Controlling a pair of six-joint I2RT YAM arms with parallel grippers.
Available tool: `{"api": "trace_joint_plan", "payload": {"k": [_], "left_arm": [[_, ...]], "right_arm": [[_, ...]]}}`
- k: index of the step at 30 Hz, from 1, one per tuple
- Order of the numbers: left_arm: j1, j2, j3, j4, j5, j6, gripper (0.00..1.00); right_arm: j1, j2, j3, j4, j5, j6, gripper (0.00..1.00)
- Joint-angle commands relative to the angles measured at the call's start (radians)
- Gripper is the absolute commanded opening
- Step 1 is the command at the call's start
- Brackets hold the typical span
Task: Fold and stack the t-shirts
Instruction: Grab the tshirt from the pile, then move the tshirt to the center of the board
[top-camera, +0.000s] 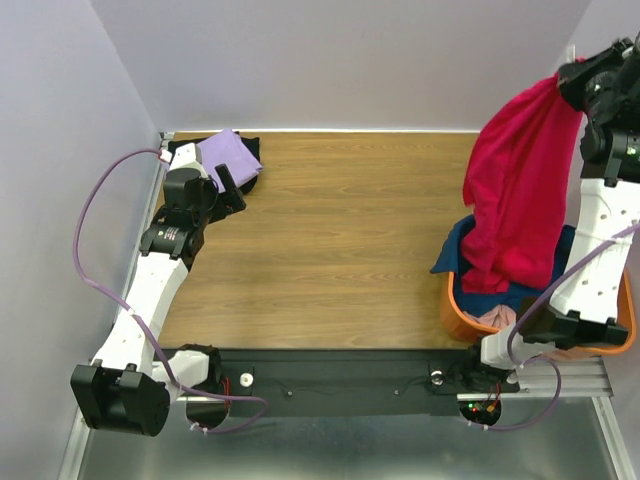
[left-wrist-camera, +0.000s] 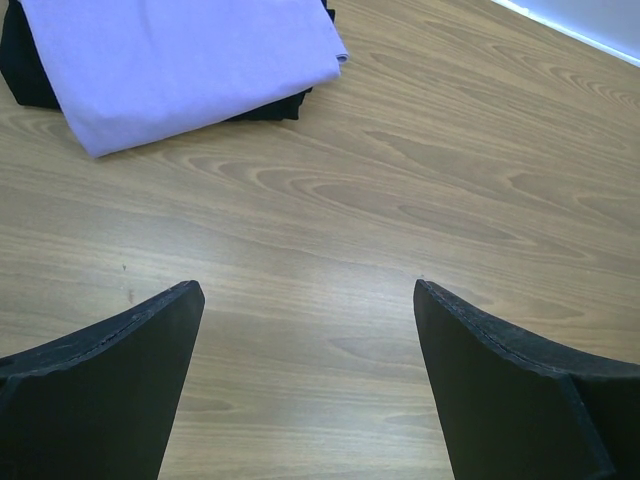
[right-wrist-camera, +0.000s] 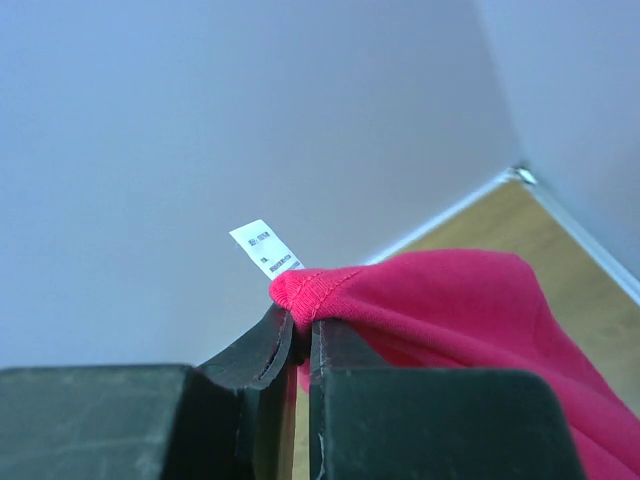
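My right gripper (top-camera: 572, 78) is raised high at the far right and shut on the hem of the crimson-pink t-shirt (top-camera: 520, 180), which hangs down over the orange tub (top-camera: 458, 310). The wrist view shows the pinched hem (right-wrist-camera: 310, 295) with its white label (right-wrist-camera: 265, 248). A navy t-shirt (top-camera: 455, 250) and a dusty pink t-shirt (top-camera: 497, 318) lie in the tub. A folded lavender t-shirt (top-camera: 232, 155) lies on a folded black t-shirt (top-camera: 250, 180) at the far left; the lavender one also shows in the left wrist view (left-wrist-camera: 170, 60). My left gripper (top-camera: 235, 188) is open and empty beside that stack.
The wooden table (top-camera: 340, 250) is walled at the back and on both sides. A black rail (top-camera: 340, 380) with the arm bases runs along the near edge. A pale cable (top-camera: 95, 215) loops off the left arm.
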Motion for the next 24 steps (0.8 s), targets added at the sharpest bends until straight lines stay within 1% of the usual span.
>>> {"api": "trace_joint_plan", "payload": {"k": [1,2,5,6,10,11,12,15,17,20,21,22,24], "left_arm": [[0.008,-0.031,-0.006,0.029,0.010,-0.001,0.99],[0.008,-0.031,-0.004,0.029,0.010,-0.003,0.99],[0.008,-0.033,0.002,0.030,0.013,-0.004,0.99],[0.008,-0.036,0.003,0.030,0.011,-0.006,0.99],[0.010,-0.039,-0.001,0.040,0.021,-0.017,0.99],[0.010,-0.038,-0.003,0.044,0.027,-0.020,0.99],[0.010,-0.036,-0.004,0.044,0.033,-0.026,0.99],[0.010,-0.039,-0.009,0.050,0.037,-0.035,0.99],[0.010,-0.042,-0.015,0.050,0.041,-0.047,0.99],[0.010,-0.054,-0.029,0.060,0.047,-0.063,0.99],[0.010,-0.057,-0.034,0.061,0.050,-0.066,0.99],[0.010,-0.060,-0.040,0.064,0.054,-0.067,0.99],[0.010,-0.061,-0.041,0.063,0.054,-0.072,0.99]], "right_arm": [[-0.007,0.005,0.098,0.260,-0.227,0.067,0.00],[-0.007,0.008,0.095,0.301,-0.256,0.087,0.00],[-0.006,0.025,0.092,0.509,-0.348,0.170,0.00],[-0.006,0.037,0.104,0.548,-0.420,0.184,0.01],[0.000,0.128,0.242,0.689,-0.566,0.290,0.00],[0.007,0.151,0.262,0.732,-0.585,0.361,0.00],[0.017,0.155,0.262,0.834,-0.598,0.433,0.00],[0.036,0.162,0.261,0.965,-0.577,0.503,0.00],[0.051,0.165,0.256,1.013,-0.549,0.541,0.00],[0.089,0.169,0.219,1.149,-0.522,0.604,0.00],[0.109,0.175,0.216,1.156,-0.513,0.604,0.00],[0.167,0.197,0.232,1.157,-0.496,0.577,0.00],[0.235,0.227,0.258,1.134,-0.490,0.534,0.00]]}}
